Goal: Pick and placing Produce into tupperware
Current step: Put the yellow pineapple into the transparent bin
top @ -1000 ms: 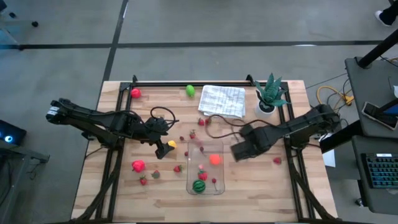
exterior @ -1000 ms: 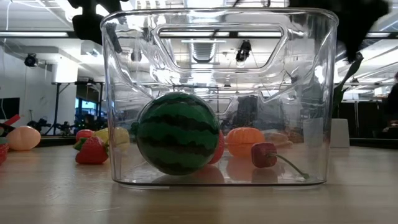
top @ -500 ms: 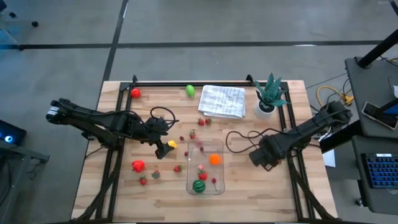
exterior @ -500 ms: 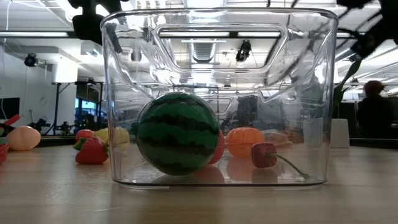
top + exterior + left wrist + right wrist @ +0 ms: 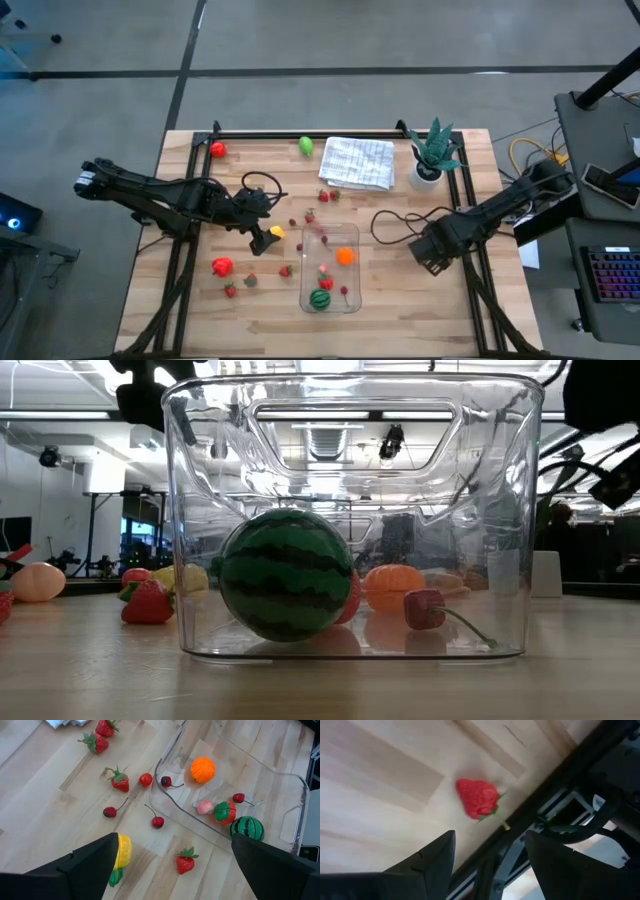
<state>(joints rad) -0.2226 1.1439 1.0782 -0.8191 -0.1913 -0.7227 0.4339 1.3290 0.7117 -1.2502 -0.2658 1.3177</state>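
The clear tupperware (image 5: 330, 268) stands near the table's near edge. It holds a striped melon (image 5: 285, 573), an orange fruit (image 5: 345, 256), a cherry (image 5: 425, 608) and small red pieces. My left gripper (image 5: 262, 241) hovers open to its left, over strawberries and cherries (image 5: 120, 781), with a yellow piece (image 5: 123, 852) below. My right gripper (image 5: 487, 855) is open near the table's right edge. It points at a lone strawberry (image 5: 477, 798) lying on the wood beside the frame rail. My left gripper has the yellow piece (image 5: 123, 852) lying well below its fingers; they do not touch. The piece rests on the table.
A white folded cloth (image 5: 358, 160) and a spiky plant in a white pot (image 5: 432, 155) sit at the far edge. A lime-green fruit (image 5: 306, 146) and a red one (image 5: 217, 149) lie there too. More red fruit (image 5: 222, 266) lies left of the tupperware. Cables (image 5: 395, 218) trail from the right arm.
My right gripper has moved from beside the tupperware toward the table's right edge, ending over the lone strawberry there. The left arm and the produce have stayed put.
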